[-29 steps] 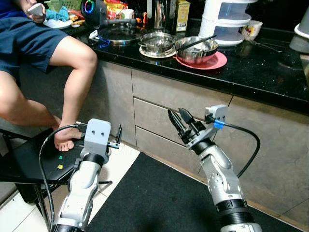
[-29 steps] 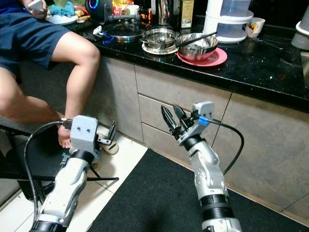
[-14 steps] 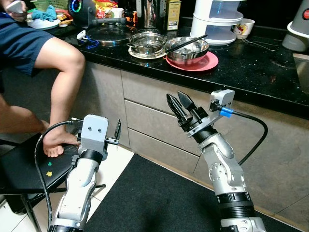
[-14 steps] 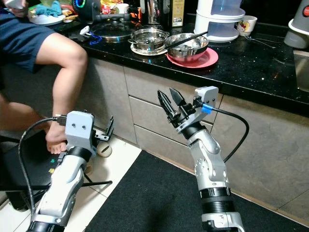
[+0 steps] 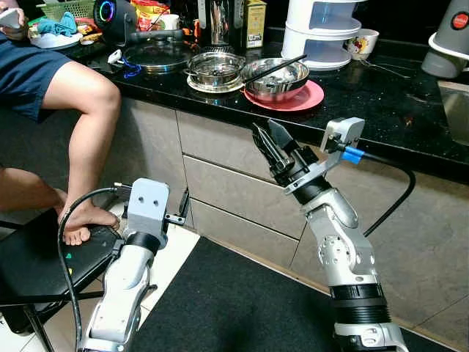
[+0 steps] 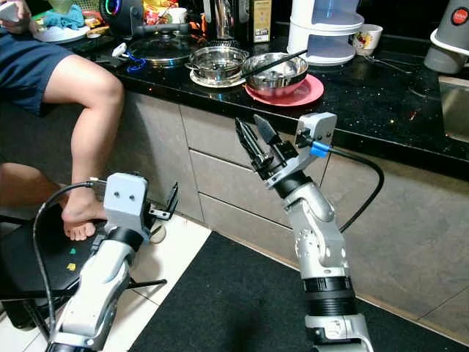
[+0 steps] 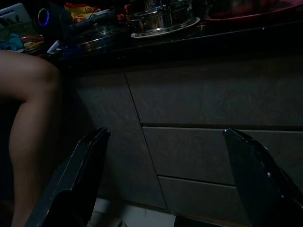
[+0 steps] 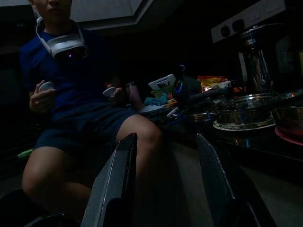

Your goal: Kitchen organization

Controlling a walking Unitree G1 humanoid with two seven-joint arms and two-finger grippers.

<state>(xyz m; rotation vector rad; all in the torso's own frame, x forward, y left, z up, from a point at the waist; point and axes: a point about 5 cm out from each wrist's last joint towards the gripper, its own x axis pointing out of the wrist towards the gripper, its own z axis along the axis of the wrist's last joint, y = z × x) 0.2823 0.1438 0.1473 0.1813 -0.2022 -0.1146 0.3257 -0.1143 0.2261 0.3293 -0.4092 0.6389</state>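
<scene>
1. Black stone counter (image 5: 381,110) sits lower in head views than 1 s ago: whole scene shifted, so cam moved w/ robot. Right gripper (image 5: 270,143) has risen, now level w/ counter edge in front of grey drawers (image 5: 242,198), fingers spread, holding nothing.
2. Left gripper (image 5: 180,209) stays low near floor beside chair (image 5: 37,268); wrist view shows its fingers (image 7: 80,175) wide apart, empty.
3. Count on counter: 2 steel bowls – one (image 5: 275,73) w/ black utensil (image 5: 282,64) on 1 pink plate (image 5: 304,97), other (image 5: 215,67) just left of it; 1 glass lid (image 5: 157,55); 1 white stacked container (image 5: 316,33); 2 cups (image 5: 360,44).
4. Person (image 5: 51,81) seated at left, bare foot on chair, 1 small controller per hand in right wrist view.
</scene>
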